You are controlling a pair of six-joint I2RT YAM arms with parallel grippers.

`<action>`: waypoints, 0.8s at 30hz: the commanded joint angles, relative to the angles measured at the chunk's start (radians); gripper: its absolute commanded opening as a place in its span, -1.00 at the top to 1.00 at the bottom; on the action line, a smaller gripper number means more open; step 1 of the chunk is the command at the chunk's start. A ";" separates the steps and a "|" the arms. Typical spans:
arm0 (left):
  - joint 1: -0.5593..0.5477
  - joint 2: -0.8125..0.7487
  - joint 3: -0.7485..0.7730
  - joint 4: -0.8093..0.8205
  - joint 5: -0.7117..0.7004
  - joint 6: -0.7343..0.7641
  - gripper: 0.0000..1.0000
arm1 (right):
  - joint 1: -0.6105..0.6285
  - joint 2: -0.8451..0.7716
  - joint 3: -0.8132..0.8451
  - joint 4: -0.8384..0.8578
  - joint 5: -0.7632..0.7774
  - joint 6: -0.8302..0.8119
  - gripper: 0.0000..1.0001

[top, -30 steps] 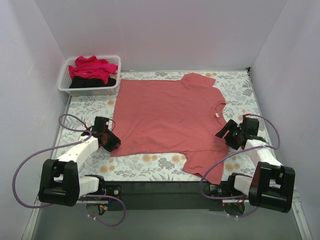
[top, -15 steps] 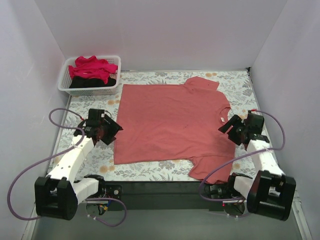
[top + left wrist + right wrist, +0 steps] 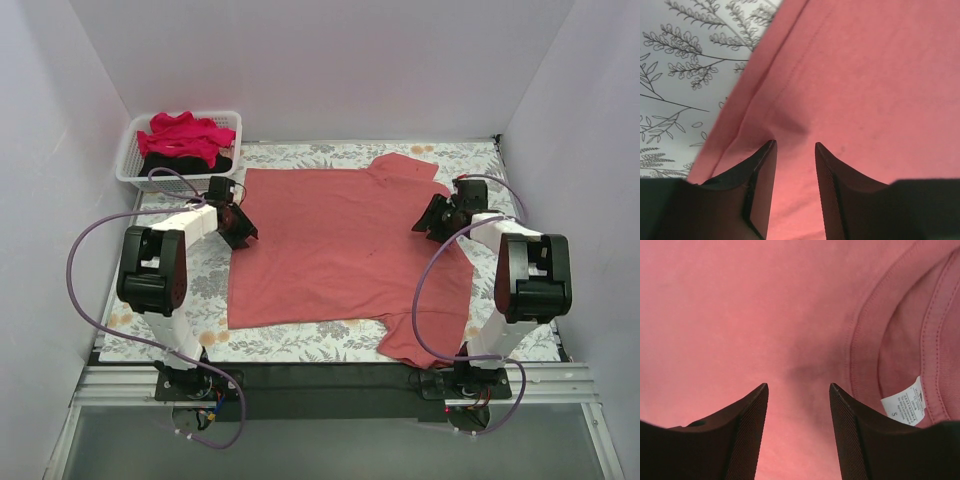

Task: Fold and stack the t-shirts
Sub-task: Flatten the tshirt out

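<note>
Matt, soft cloth t-shirt (image 3: 340,250); slatted plastic basket (image 3: 176,180)

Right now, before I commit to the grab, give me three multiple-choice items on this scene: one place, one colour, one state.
1. Where does the white basket stand?
A) far left corner of the table
B) near right corner
C) middle of the near edge

2. What colour is the spread t-shirt?
A) black
B) coral-red
C) white

3. How do the jaws of the right end effector stand?
A) shut tight
B) out of view
C) apart over the cloth

1 A: it stands where the far and left walls meet.
2 B: coral-red cloth shows in both wrist views.
3 C: a gap shows between them, beside the collar.
</note>
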 commanded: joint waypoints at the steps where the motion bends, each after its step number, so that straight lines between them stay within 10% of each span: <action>1: -0.003 0.007 0.023 -0.041 -0.036 0.041 0.31 | -0.002 0.038 0.019 -0.016 -0.003 -0.044 -0.16; 12: -0.003 -0.086 -0.239 -0.092 -0.026 -0.042 0.32 | -0.002 -0.038 -0.160 -0.134 0.023 -0.073 -0.20; 24: -0.003 -0.621 -0.594 -0.202 0.122 -0.168 0.24 | -0.002 -0.498 -0.435 -0.311 0.043 -0.094 -0.33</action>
